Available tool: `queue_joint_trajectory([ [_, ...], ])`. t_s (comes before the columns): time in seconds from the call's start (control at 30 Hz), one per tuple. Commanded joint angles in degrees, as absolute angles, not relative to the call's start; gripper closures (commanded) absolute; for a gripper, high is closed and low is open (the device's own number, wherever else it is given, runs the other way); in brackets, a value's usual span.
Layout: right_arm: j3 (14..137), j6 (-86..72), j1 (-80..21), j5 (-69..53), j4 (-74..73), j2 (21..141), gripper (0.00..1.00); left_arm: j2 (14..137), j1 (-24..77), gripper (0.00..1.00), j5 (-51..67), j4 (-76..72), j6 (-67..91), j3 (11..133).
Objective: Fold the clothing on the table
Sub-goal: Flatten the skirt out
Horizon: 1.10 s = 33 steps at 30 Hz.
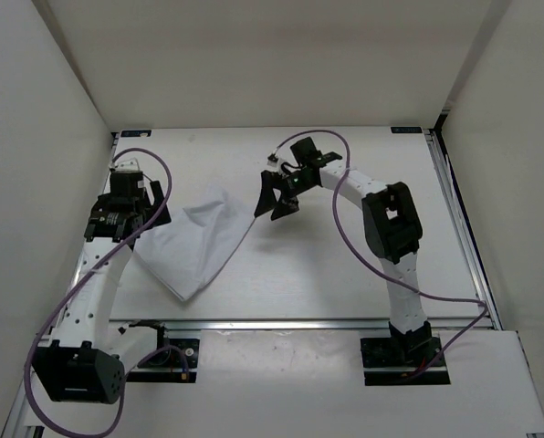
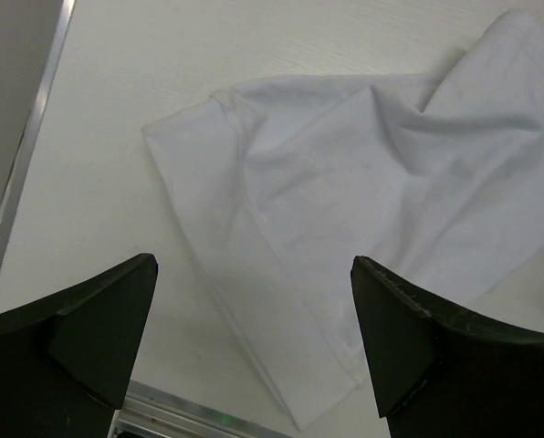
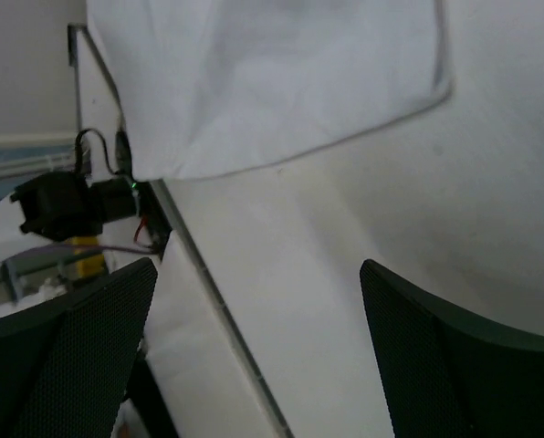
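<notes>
From above, your left claw (image 1: 156, 206) hangs spread and empty at the left edge of the clothing (image 1: 199, 242). The clothing lies rumpled in a rough triangle on the table (image 1: 345, 283), its point trailing toward the near rail (image 1: 281, 322). Your right claw (image 1: 275, 203) is spread and empty too, just off the far right corner. Neither has hold of anything, so the first risk is a lopsided start: if one claw pinches and lifts alone, the thin fabric will likely drag and bunch instead of folding flat. In the left wrist view the clothing (image 2: 372, 173) spreads ahead of the left claw (image 2: 254, 266) and under its gap, more to its right. A doubled-over layer and a hemmed edge show there. Come down on that and you may catch only the top layer, or both, and pull the pile askew. In the right wrist view the right claw (image 3: 258, 269) has bare table (image 3: 363, 210) under its gap, and the clothing (image 3: 272, 73) lies ahead of the tips, not between them. Close from here and you'd probably grab nothing, or scrape the surface. White on white also makes the edge hard to judge.
</notes>
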<state>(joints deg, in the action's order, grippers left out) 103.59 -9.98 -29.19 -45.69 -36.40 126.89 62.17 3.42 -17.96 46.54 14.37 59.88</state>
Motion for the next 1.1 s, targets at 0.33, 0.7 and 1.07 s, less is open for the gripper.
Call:
queue_joint_trajectory([
  [0.33, 82.8, -53.4, -32.3, -42.6, -8.6, 126.1, 0.01, 57.0, 1.0, 0.01, -20.2, 52.1, 7.3, 59.8],
  [0.7, 101.1, -50.4, -36.5, -30.3, -15.3, 136.2, 0.12, 54.1, 0.0, 0.02, -19.6, 52.5, 6.8, 56.2],
  [1.07, 99.7, -46.5, -36.3, -31.7, -10.6, 136.5, 1.00, 50.2, -3.2, 0.05, -20.2, 54.3, 5.2, 55.1],
])
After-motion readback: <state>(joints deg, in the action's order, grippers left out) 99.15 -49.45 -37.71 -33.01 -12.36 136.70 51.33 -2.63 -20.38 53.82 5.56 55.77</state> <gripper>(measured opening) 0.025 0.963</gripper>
